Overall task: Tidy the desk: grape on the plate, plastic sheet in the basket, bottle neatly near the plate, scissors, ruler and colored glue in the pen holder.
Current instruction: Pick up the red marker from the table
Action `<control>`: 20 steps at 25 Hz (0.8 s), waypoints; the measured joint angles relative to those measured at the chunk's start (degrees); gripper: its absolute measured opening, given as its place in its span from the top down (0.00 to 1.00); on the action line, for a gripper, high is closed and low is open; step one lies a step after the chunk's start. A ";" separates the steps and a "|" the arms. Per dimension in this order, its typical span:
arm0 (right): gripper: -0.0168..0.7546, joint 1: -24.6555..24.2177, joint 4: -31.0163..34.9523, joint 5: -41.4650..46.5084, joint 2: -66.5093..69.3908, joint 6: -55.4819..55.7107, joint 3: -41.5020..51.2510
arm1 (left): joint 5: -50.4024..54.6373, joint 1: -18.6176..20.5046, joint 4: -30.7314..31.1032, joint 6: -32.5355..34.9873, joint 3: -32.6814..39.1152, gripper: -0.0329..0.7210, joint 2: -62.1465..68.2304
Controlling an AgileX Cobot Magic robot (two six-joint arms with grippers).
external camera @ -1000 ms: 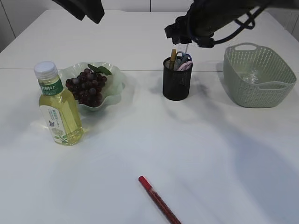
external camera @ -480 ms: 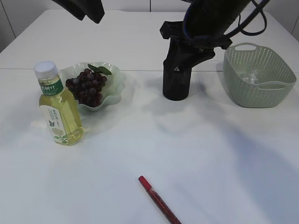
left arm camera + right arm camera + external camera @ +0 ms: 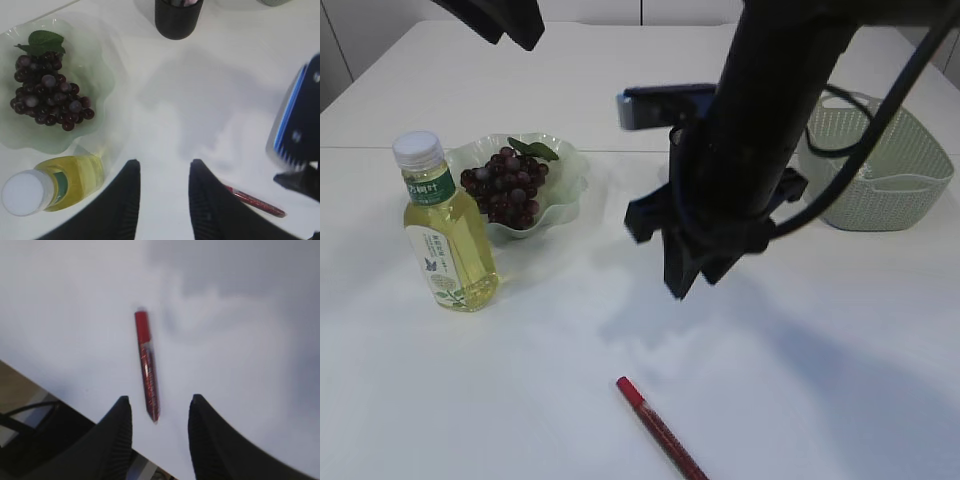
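Observation:
The colored glue, a red pen-shaped stick (image 3: 658, 428), lies alone near the table's front edge. My right gripper (image 3: 686, 278) hangs open and empty above the table, behind the stick. In the right wrist view the stick (image 3: 147, 365) lies just ahead of the open gripper (image 3: 159, 401). Grapes (image 3: 507, 186) rest on the pale green plate (image 3: 570, 170), and the bottle (image 3: 445, 235) stands upright touching its front left. My left gripper (image 3: 164, 164) is open, high above the bottle (image 3: 47, 187). The pen holder (image 3: 177, 20) shows in the left wrist view. Scissors, ruler and plastic sheet are hidden.
A green basket (image 3: 895, 185) stands at the back right, partly behind my right arm and its cables. The right arm blocks the pen holder in the exterior view. The table's front edge (image 3: 75, 405) runs close under the right gripper.
My right arm has swung from above the pen holder forward and down to the middle of the table, over the red glue stick. The left arm has stayed put.

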 joint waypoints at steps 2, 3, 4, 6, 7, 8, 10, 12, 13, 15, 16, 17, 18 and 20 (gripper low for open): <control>0.57 3.04 0.00 0.00 -0.12 0.10 2.28 | 0.00 0.00 0.12 0.00 0.00 0.64 0.00; 0.57 4.51 -0.23 0.00 -0.12 0.10 3.27 | 0.00 0.00 0.57 0.00 0.00 0.64 0.00; 0.57 5.86 -0.58 0.00 -0.12 0.10 3.90 | 0.00 0.00 1.17 0.00 0.00 0.64 0.00; 0.57 7.90 -1.29 0.00 -0.12 0.10 4.55 | 0.00 0.00 3.27 0.00 0.00 0.64 0.00; 0.57 8.65 -1.44 0.00 0.12 0.10 4.55 | 0.00 0.00 4.25 0.00 0.00 0.64 -0.20; 0.57 9.05 -1.53 0.00 0.56 0.10 4.55 | 0.00 0.00 5.63 0.00 0.00 0.64 -0.46; 0.57 9.61 -1.42 0.00 1.87 0.10 4.55 | 0.00 0.09 8.68 0.00 0.00 0.64 -1.35; 0.57 9.72 -1.52 -0.11 3.18 0.10 4.55 | 0.00 0.81 10.02 0.00 0.00 0.64 -2.20; 0.57 9.82 -1.52 -0.20 3.82 0.10 4.55 | 0.00 1.22 10.13 -0.24 0.00 0.64 -2.67; 0.57 9.96 -1.52 -0.20 4.82 0.36 4.55 | 0.00 2.79 10.13 -0.36 0.00 0.64 -3.78; 0.57 10.08 -1.52 -0.24 5.44 0.49 4.55 | 0.00 3.59 10.13 -0.46 0.24 0.64 -4.56; 0.57 10.20 -1.52 -0.24 5.92 0.61 4.55 | 0.00 4.75 10.13 -0.46 0.84 0.64 -5.57; 0.57 10.32 -1.52 -0.33 6.61 0.65 4.55 | 0.00 6.13 10.13 -0.46 1.75 0.64 -6.72; 0.57 10.85 -1.78 -0.88 7.31 0.77 4.55 | 0.00 9.09 9.88 -0.46 3.78 0.64 -9.09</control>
